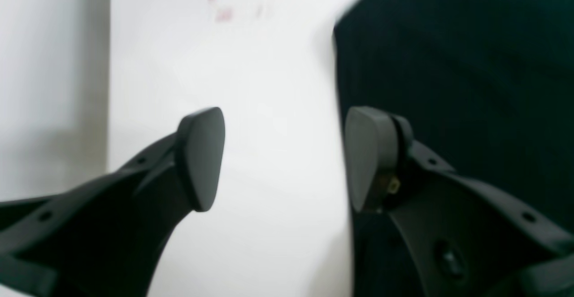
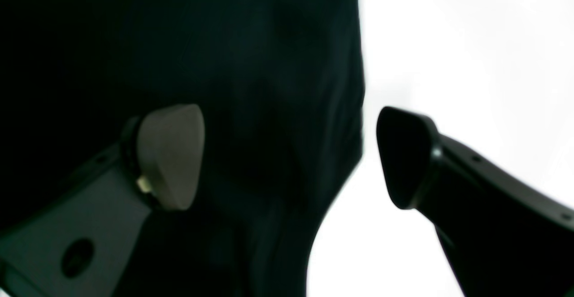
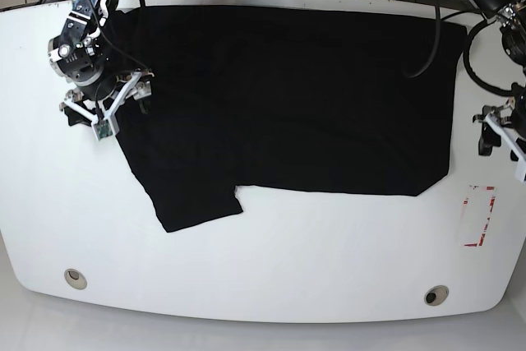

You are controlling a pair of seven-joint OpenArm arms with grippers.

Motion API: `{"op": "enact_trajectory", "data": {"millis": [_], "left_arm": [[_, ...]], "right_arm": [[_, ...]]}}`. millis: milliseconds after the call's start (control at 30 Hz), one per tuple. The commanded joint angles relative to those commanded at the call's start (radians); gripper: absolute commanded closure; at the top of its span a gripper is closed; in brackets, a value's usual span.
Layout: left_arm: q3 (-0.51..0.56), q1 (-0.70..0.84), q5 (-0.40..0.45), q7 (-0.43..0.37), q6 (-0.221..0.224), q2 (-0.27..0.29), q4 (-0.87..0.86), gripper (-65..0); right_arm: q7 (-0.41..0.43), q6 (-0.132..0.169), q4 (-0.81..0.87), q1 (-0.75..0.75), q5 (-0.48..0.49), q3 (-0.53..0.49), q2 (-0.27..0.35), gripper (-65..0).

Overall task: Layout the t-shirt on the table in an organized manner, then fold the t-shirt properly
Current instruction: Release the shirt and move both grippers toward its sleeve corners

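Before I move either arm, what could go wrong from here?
The right tool is open with the edge of the t-shirt between its fingers, so closing now might pinch a random bit of hem or miss the layer wanted. The left tool has one finger over the cloth, so a sideways sweep could ruck it. One sleeve juts out, and folding from here may trap it crooked.

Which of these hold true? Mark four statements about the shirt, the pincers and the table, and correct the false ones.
1. The shirt is bunched into a ball. False: it is spread out.
2. The left pincer is open. True.
3. The right pincer is clamped shut on the shirt. False: its fingers are apart.
4. The table has red marks on the side of the left arm. True.
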Motion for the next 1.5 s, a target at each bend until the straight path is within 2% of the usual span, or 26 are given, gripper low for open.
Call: {"op": "enact_trajectory", "data": {"millis": [200,467,733,900,1167,1367,1500], "left_arm": [[0.023,-0.114,-0.002,-0.023,0.04,0.002,-0.147,-39.9],[0.123,-0.195,-0.002,-0.192,0.041,0.002,-0.362,-39.9],[0.176,-0.247,-0.002,-0.288,0.041,-0.002,-0.532,-39.9],[0.18,-0.255,-0.002,-0.298,0.041,-0.002,-0.56,-39.9],[0.178,-0.252,-0.002,-0.299,0.041,-0.003,-0.562,-39.9],[0.176,-0.25,-0.002,-0.301,0.041,-0.003,-0.565,-39.9],[0.176,-0.25,0.003,-0.302,0.041,-0.003,-0.568,-39.9]], "right_arm": [[0.002,0.0,-0.158,0.137,0.002,-0.002,0.015,-58.3],[0.077,0.0,-0.404,0.315,0.002,-0.002,0.023,-58.3],[0.15,0.0,-0.635,0.446,0.0,-0.002,0.043,-58.3],[0.253,0.0,-0.778,0.48,0.0,-0.002,0.048,-58.3],[0.348,0.0,-0.901,0.477,0.0,-0.003,0.066,-58.3],[0.358,0.0,-0.918,0.454,0.0,-0.003,0.063,-58.2],[0.356,0.0,-0.91,0.433,0.0,-0.006,0.026,-58.2]]}}
